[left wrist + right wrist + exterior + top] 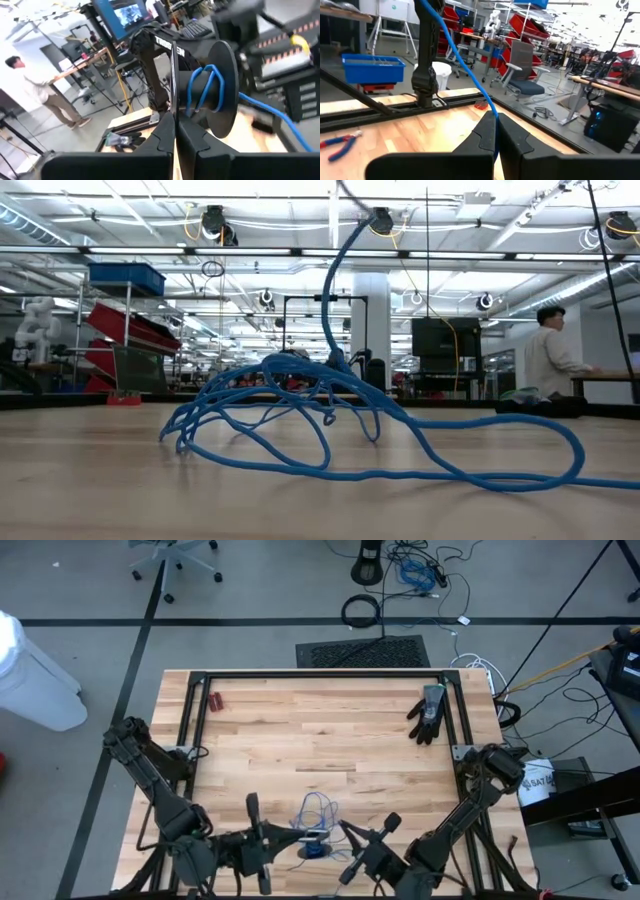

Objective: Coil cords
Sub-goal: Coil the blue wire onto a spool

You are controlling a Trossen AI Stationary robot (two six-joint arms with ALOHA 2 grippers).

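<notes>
Blue cable (318,812) lying in loose loops at lower centre of the high view. Right gripper (495,131) clamped shut on the cable. Left gripper (175,131) closed on a spool (217,95) wrapped with cable.

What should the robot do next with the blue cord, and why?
Probably wind on another turn. The right claw is shut on the cord, and only a couple of turns sit on the black spool in the shut left claw, while most cord lies loose on the table.
</notes>
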